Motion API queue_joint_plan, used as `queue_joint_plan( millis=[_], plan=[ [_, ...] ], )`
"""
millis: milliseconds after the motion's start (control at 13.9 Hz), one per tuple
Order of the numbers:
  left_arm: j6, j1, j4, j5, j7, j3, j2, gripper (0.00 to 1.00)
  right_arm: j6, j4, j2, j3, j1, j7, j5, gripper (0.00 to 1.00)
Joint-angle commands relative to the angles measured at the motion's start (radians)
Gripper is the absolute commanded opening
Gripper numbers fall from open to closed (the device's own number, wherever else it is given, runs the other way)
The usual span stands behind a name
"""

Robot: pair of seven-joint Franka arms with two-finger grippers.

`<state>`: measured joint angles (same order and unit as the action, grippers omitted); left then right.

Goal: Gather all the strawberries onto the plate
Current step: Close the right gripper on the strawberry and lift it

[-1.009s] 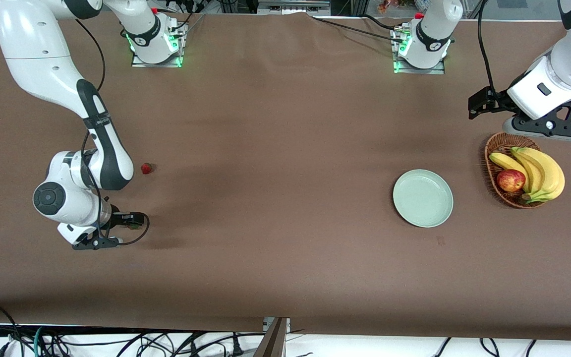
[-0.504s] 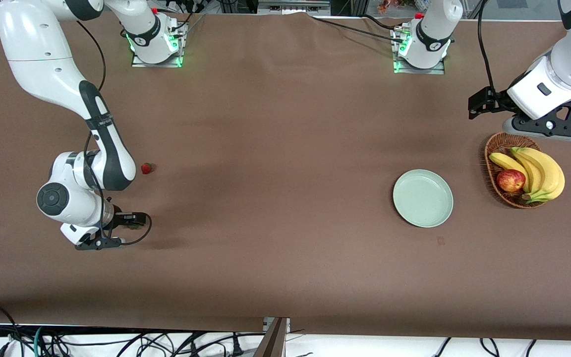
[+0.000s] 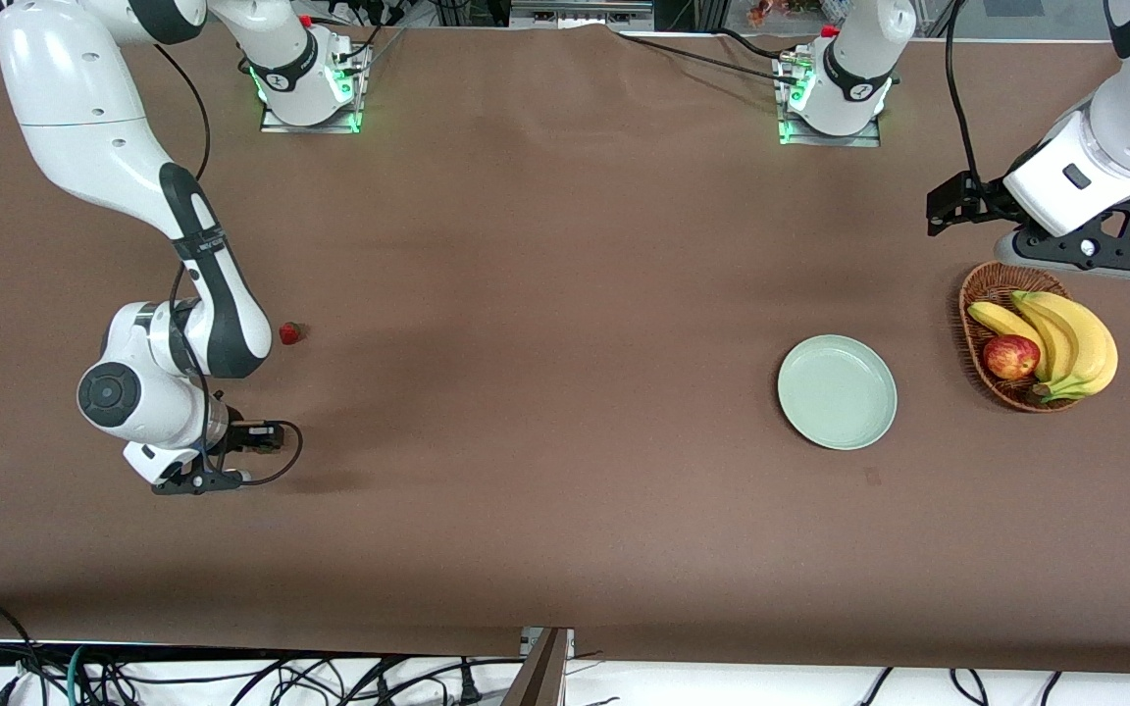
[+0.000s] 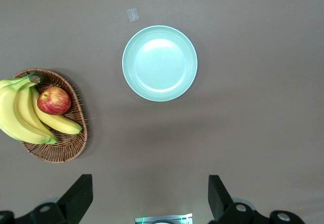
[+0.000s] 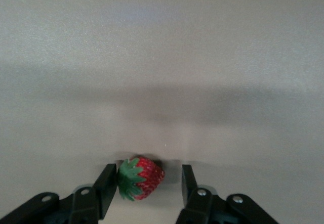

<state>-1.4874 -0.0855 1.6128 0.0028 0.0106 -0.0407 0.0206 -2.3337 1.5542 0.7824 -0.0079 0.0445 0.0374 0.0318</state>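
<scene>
**Right gripper low around one strawberry, plate bare**

The right gripper (image 5: 146, 183) is down at the brown cloth table (image 3: 545, 392), near the right arm's end, its black fingers parted with a strawberry (image 5: 139, 178) between them. The berry is small, glossy red and pitted, with a flat green leafy top turned toward one finger (image 5: 106, 186) and touching it or nearly so; a clear gap separates it from the other finger. The right arm comes down from its base in a bent elbow, forearm sloping to a wrist folded low over the cloth. In the front view the arm's wrist hides this berry and the fingertips.

A second strawberry (image 3: 290, 333) lies on the table just beside the right arm's forearm, apart from the gripper. Only these two berries can be made out.

The plate (image 3: 837, 391), round, smooth, pale mint with a raised rim, sits well apart toward the left arm's end and holds nothing. Beside it is an oval woven wicker basket (image 3: 979, 294) with curved yellow bananas (image 3: 1065, 338) and a red apple (image 3: 1010, 357).

The left gripper (image 4: 150, 196) waits high above the table near the basket, fingers spread wide, only their tips in its own wrist view.
</scene>
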Motion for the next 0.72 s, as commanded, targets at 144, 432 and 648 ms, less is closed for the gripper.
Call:
queue_joint_plan(
  millis=[144, 432, 648],
  plan=[
    [0.018, 0.003, -0.016, -0.018, -0.008, 0.001, 0.001, 1.00, -0.009, -0.011, 0.011, 0.002, 0.000, -0.001, -0.007, 0.27],
    [0.018, 0.003, -0.016, -0.020, -0.008, 0.001, 0.001, 1.00, -0.009, -0.045, 0.003, 0.003, 0.062, -0.025, -0.015, 0.25],
    [0.018, 0.001, -0.016, -0.021, -0.006, 0.001, 0.001, 1.00, -0.010, -0.080, 0.014, 0.003, 0.188, -0.261, -0.009, 0.25]
  ],
)
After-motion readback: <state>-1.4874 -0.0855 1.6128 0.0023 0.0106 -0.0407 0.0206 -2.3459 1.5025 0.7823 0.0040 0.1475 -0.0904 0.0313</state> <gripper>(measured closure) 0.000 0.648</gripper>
